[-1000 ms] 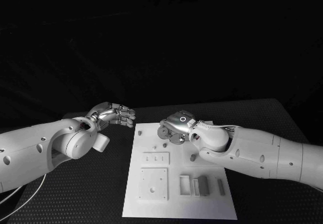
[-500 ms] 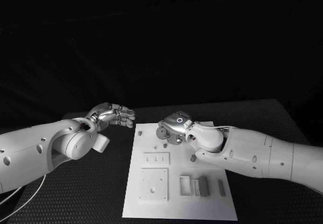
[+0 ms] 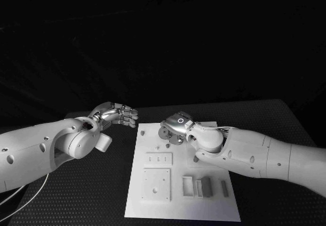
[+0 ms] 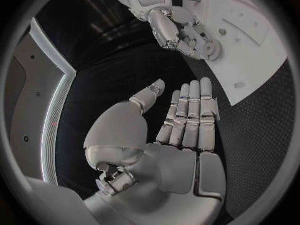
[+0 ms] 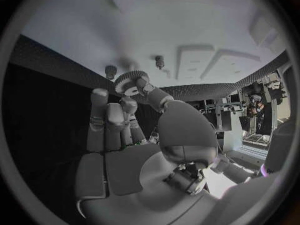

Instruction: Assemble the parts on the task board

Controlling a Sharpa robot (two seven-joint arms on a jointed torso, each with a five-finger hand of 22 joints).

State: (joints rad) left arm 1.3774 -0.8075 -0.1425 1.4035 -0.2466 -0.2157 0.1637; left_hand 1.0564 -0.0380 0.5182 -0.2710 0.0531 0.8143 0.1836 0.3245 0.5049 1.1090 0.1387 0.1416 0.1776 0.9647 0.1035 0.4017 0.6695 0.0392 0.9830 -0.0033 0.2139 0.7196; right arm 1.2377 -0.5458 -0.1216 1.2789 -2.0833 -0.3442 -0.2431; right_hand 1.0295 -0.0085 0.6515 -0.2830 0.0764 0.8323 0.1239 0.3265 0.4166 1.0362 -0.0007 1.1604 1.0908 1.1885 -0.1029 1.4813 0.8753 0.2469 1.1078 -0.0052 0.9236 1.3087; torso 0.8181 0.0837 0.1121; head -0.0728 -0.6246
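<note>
The left robot hand (image 3: 117, 114) hovers over the black textured bench (image 3: 81, 188) just off the far left corner of the white rectangular task board (image 3: 180, 207) — fingers straight and side by side, thumb apart, grasping nothing (image 4: 187, 120). On the board near its near edge sit a raised white square block with holes (image 3: 155, 184) and, to its right, grey pieces beside empty white open boxes. A small grey peg (image 3: 143, 133) stands by the far left edge. The right robot hand (image 3: 178, 128) is over the far end of the board, pinching a round toothed grey gear (image 5: 129, 81) between thumb and fingertips — the gear lies just above the board surface, close beside two short grey pegs (image 5: 160, 61).
</note>
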